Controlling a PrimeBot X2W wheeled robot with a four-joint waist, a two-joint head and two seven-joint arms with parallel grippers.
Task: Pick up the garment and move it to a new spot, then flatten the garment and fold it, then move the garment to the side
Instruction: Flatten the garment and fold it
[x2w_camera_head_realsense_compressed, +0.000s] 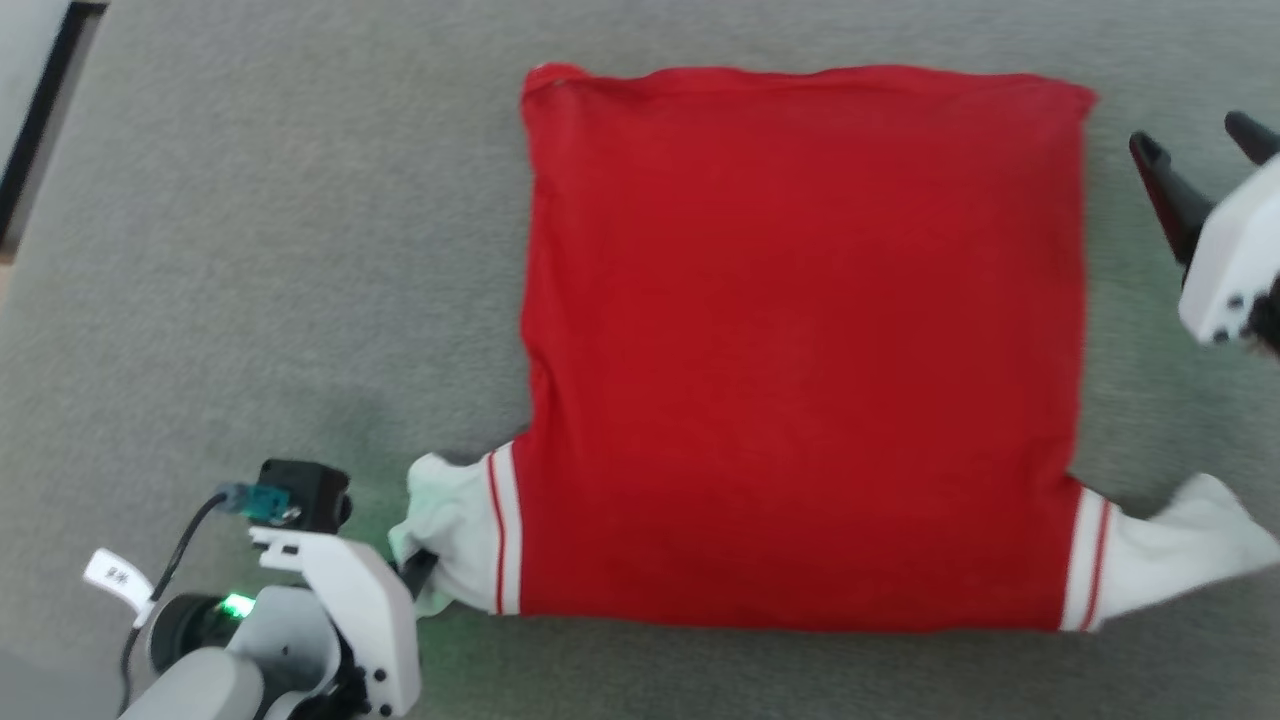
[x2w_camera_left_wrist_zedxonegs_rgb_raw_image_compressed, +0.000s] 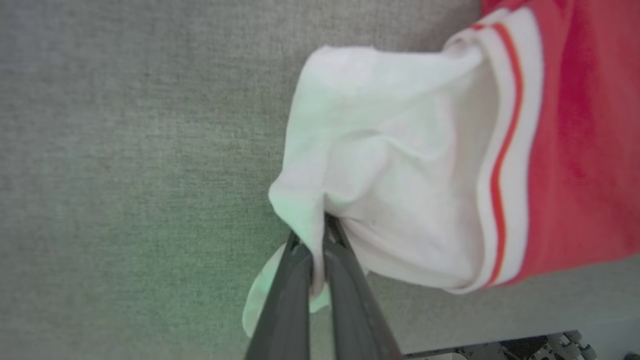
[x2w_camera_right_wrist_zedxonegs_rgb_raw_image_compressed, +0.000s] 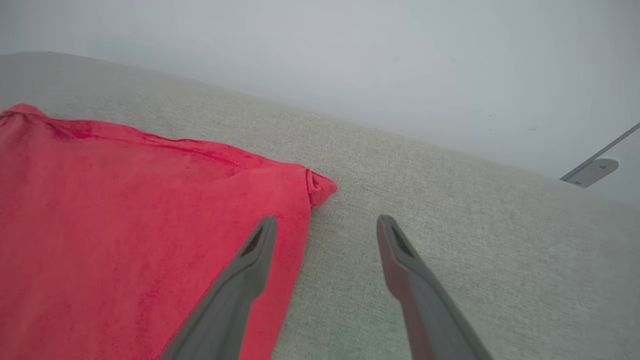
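The bright red soft garment (x2w_camera_head_realsense_compressed: 800, 350) lies flat on the grey cloth surface (x2w_camera_head_realsense_compressed: 250, 250). The left gripper (x2w_camera_left_wrist_zedxonegs_rgb_raw_image_compressed: 316, 237) pinches its near left white cuff (x2w_camera_left_wrist_zedxonegs_rgb_raw_image_compressed: 390, 165) tight. The right gripper (x2w_camera_right_wrist_zedxonegs_rgb_raw_image_compressed: 325, 222) is wide open and holds nothing, just beside the garment's far right corner.

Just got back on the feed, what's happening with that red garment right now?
The red garment lies flat on the grey surface. The left gripper is shut on the white cuff at the garment's near left corner. The right gripper is open with nothing in it, next to the far right corner.
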